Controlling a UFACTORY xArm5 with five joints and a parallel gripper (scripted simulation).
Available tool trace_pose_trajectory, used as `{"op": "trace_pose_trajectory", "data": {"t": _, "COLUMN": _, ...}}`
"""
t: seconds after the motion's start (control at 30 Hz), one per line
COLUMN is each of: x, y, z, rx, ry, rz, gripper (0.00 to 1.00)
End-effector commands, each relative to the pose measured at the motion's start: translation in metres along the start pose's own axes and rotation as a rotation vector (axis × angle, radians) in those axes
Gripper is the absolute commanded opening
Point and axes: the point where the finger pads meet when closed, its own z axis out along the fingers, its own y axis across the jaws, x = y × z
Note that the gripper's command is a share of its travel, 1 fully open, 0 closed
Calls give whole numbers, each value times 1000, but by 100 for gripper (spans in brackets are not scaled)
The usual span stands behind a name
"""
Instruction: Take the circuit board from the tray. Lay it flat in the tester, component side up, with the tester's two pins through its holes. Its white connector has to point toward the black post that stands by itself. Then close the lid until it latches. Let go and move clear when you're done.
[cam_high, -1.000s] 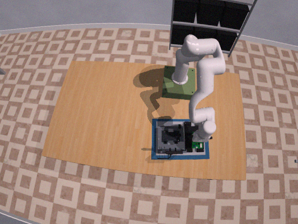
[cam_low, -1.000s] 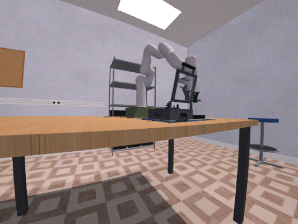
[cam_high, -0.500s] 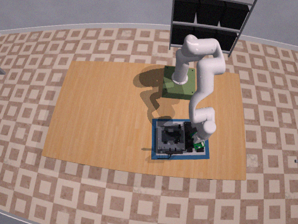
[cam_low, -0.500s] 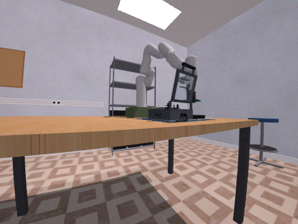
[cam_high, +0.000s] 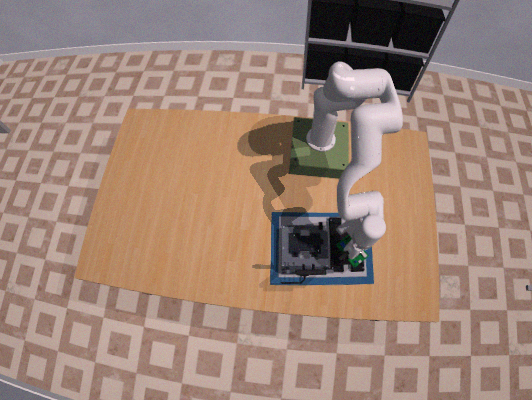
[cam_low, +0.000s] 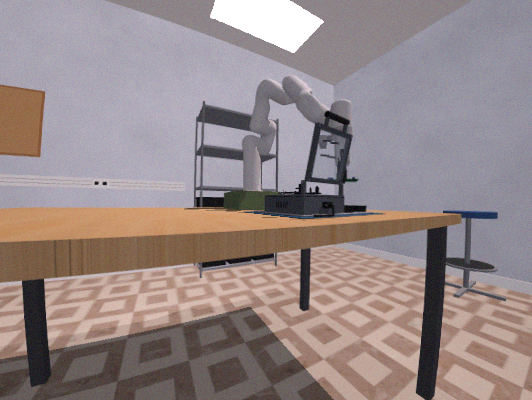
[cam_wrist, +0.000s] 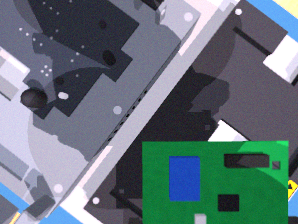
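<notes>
Circuit board (cam_high: 357, 259) (cam_low: 352, 179) (cam_wrist: 210, 182) is filling the lower right of the wrist frame, its component side facing the camera with a blue part at left and black parts at right. The jaws (cam_high: 356, 251) (cam_low: 349, 175) are clamping on this board and holding it above the tray, off its surface; the wrist frame is not showing them.

Beneath and beyond the board, the dark tray (cam_high: 337, 222) (cam_low: 356, 208) (cam_wrist: 260, 85) is stretching toward the upper right of the wrist frame, white pads (cam_wrist: 285, 60) showing on it. A yellow label (cam_wrist: 293, 189) is peeking out at the board's right edge.

Just beside the tray, the grey tester (cam_high: 282, 245) (cam_low: 285, 204) (cam_wrist: 145, 65) is occupying the upper left of the wrist frame. Its lid (cam_low: 312, 155) is standing raised, leaning slightly, right of centre in the exterior frame. Tester and tray are sitting on a blue-edged mat (cam_high: 320, 281) (cam_low: 370, 214) (cam_wrist: 7, 194).

The wooden desk (cam_high: 190, 200) (cam_low: 150, 225) is carrying all of this, along with the green base block (cam_high: 298, 170) (cam_low: 232, 201) under the white arm (cam_high: 367, 145) (cam_low: 252, 165). Farther back, a metal shelf unit (cam_high: 306, 50) (cam_low: 202, 170) is standing behind the arm, and a corkboard (cam_low: 20, 120) is hanging at the left of the exterior frame.
</notes>
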Motion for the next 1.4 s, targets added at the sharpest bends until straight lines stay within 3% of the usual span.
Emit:
{"op": "trace_pose_trajectory", "data": {"t": 0.0, "x": -1, "y": -1, "z": -2, "rx": 2, "ry": -4, "rz": -75, "gripper": 79}}
{"op": "trace_pose_trajectory", "data": {"t": 0.43, "x": -1, "y": -1, "z": -2, "rx": 3, "ry": -3, "rz": -355, "gripper": 79}}
{"op": "trace_pose_trajectory", "data": {"t": 1.37, "x": -1, "y": -1, "z": -2, "rx": 3, "ry": -3, "rz": -728, "gripper": 79}}
